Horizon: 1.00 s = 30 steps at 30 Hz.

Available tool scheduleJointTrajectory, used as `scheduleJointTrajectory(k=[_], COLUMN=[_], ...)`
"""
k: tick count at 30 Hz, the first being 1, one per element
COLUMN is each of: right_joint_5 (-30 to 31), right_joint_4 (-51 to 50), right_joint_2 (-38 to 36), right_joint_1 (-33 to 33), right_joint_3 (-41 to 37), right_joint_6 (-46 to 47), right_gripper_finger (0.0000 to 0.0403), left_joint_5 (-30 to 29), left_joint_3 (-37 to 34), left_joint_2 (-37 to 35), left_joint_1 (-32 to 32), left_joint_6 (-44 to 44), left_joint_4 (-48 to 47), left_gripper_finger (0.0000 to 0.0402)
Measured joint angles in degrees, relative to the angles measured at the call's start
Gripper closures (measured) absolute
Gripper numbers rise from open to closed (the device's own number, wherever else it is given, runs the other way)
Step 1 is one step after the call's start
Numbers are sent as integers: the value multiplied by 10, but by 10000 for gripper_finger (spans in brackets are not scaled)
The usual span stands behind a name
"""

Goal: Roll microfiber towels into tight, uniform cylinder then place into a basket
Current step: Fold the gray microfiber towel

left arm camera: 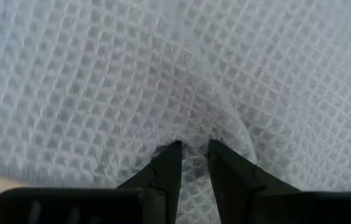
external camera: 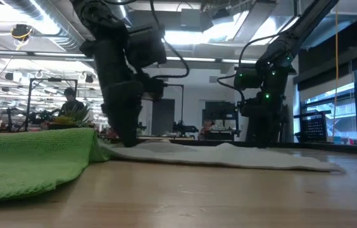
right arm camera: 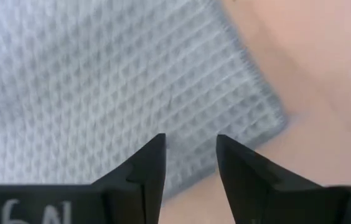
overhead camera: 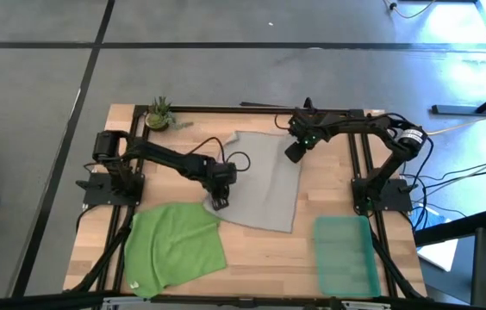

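Observation:
The light grey towel (overhead camera: 264,185) lies spread flat in the middle of the table. My left gripper (overhead camera: 218,203) points steeply down at its near left corner and is a little open. My right gripper (overhead camera: 295,153) stands over the towel's far right corner (right arm camera: 269,112), its fingers a little apart with nothing between them. The bright green towel (overhead camera: 174,245) lies loosely spread at the near left, just beside the grey one. The teal basket (overhead camera: 345,256) sits at the near right with nothing in it. My left gripper holds its two fingertips a little apart at a small raised pucker of the grey towel (left arm camera: 194,134), near the towel's near left corner. The fingers come from above, slanting down. Around the pucker the cloth lies on the table. My right gripper: I cannot tell whether its fingertips touch the towel.
A small potted plant (overhead camera: 158,114) stands at the far left corner. Black frame rails (overhead camera: 359,185) run along the table's left and right sides by the arm bases. Bare wood (overhead camera: 264,258) lies between the green towel and the basket.

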Motion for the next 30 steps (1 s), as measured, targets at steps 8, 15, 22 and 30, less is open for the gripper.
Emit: scheduleJointTrajectory(k=[8,15,22,30], right_joint_5=[9,-81,-130,-135], right_joint_4=[-101,-180,-197,-197], right_joint_2=[-34,-146,-221,-236], right_joint_1=[6,74,132,174], right_joint_3=[88,107,90,81], right_joint_6=[-90,-177,-177,-179], right_gripper_finger=[259,259,259,259], left_joint_5=[-82,-79,-40,-49], left_joint_3=[31,31,31,31], left_joint_2=[-57,-170,-201,-159], left_joint_1=[11,8,-77,-169], left_joint_6=[30,25,-85,-252], left_joint_4=[-3,-97,-145,-159], left_gripper_finger=[324,324,324,324])
